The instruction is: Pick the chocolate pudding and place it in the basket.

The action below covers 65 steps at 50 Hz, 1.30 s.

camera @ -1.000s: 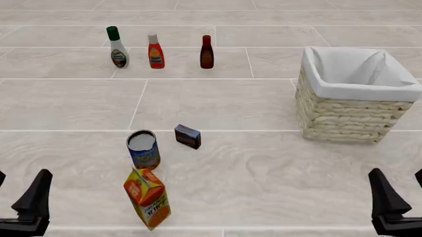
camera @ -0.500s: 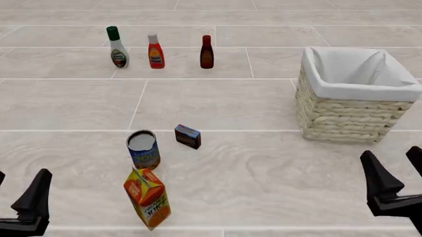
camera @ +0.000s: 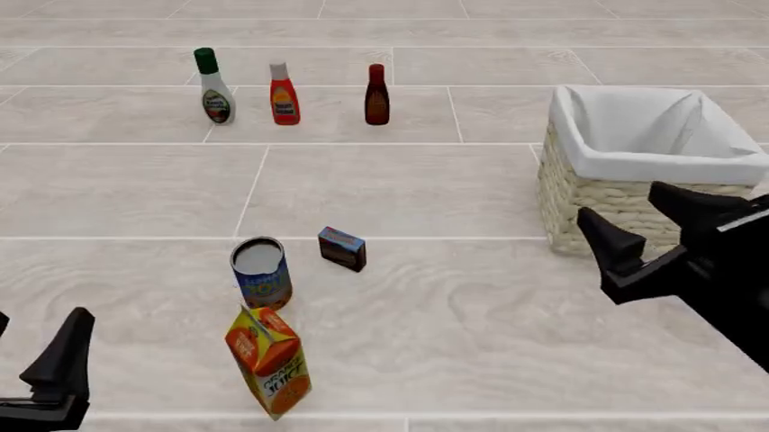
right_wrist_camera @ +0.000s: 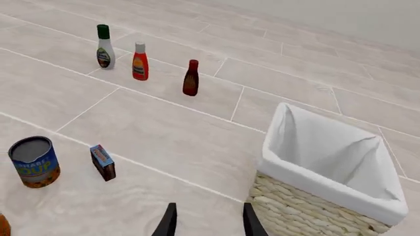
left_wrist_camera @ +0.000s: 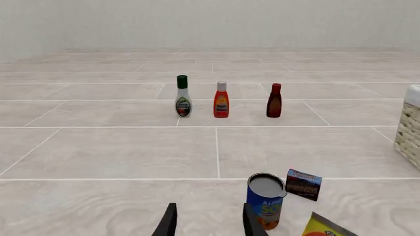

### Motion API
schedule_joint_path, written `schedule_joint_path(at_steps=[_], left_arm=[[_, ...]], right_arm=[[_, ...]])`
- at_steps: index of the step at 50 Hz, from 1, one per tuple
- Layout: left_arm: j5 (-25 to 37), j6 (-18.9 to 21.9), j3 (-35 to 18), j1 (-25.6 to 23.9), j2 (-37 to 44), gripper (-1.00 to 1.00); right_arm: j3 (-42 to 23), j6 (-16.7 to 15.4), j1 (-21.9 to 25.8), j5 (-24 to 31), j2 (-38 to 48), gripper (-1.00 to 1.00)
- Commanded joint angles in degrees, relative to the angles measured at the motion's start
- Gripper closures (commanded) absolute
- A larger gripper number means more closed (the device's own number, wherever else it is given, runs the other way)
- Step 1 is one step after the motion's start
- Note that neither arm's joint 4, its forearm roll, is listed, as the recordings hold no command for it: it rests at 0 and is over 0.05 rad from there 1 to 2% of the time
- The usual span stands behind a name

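The chocolate pudding (camera: 342, 248), a small dark box with a blue top, stands on the table left of centre, just right of the can. It also shows in the left wrist view (left_wrist_camera: 303, 184) and the right wrist view (right_wrist_camera: 103, 162). The wicker basket (camera: 613, 220) with its white lining stands at the right (right_wrist_camera: 308, 209), and its edge shows in the left wrist view (left_wrist_camera: 410, 130). My right gripper (camera: 628, 209) hangs open and empty in front of the basket, far right of the pudding (right_wrist_camera: 208, 222). My left gripper (camera: 34, 349) is open at the near left corner (left_wrist_camera: 210, 223).
A blue-labelled can (camera: 262, 272) stands left of the pudding, and an orange juice carton (camera: 269, 360) stands nearer, in front of the can. Three bottles line the far left: a white one (camera: 216, 87), a red one (camera: 284, 94) and a dark one (camera: 377, 94).
My right gripper has risen from the near right corner and moved forward and left, up to the basket's front. The left gripper and all objects stayed put.
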Motion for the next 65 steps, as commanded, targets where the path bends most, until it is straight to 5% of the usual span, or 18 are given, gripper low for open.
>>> schedule_joint_path(at_steps=[1, 26, 53, 65], left_arm=[[0.3, 0.0, -0.2, 0.0, -0.2, -1.0], [0.2, 0.0, -0.1, 0.0, -0.3, -1.0], [0.6, 0.0, -0.3, 0.0, -0.3, -1.0], [0.6, 0.0, -0.4, 0.0, -0.3, -1.0]], right_arm=[[-7.5, -2.8, 4.3, 4.6, 8.6, -1.0], [-25.0, -4.4, 12.9, 17.9, 23.9, -1.0], [-36.3, -5.5, 17.5, 21.5, 38.1, -1.0], [-39.0, -4.7, 18.0, 19.0, 44.2, -1.0]])
